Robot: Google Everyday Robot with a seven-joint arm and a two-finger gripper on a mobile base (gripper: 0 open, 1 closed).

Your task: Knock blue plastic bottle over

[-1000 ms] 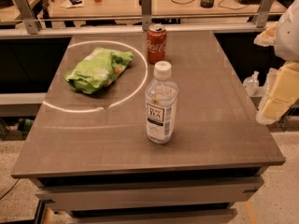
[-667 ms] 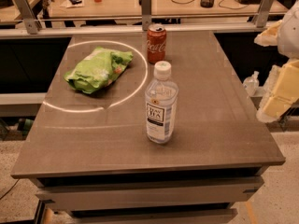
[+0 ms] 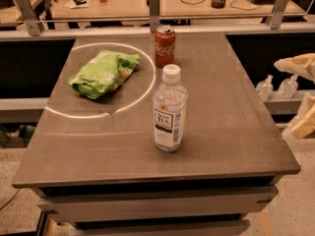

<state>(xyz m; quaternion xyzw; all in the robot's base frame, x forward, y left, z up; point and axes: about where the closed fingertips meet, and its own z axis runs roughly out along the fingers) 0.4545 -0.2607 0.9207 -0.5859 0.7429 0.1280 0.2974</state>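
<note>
The blue plastic bottle (image 3: 170, 109) stands upright near the middle of the grey table (image 3: 231, 146). It is clear, with a white screw cap and a dark label with white lettering. My gripper (image 3: 298, 100) shows as cream-coloured parts at the right edge of the view, beyond the table's right side. It is well to the right of the bottle and apart from it, touching nothing that shows.
A red Coca-Cola can (image 3: 165, 45) stands behind the bottle near the table's far edge. A green chip bag (image 3: 104, 73) lies at the left inside a white ring of light. Two tiny clear pump bottles (image 3: 276, 87) sit on a ledge to the right.
My gripper has dropped lower along the right edge of the view and drawn slightly right. The bottle, can and bag have not moved.
</note>
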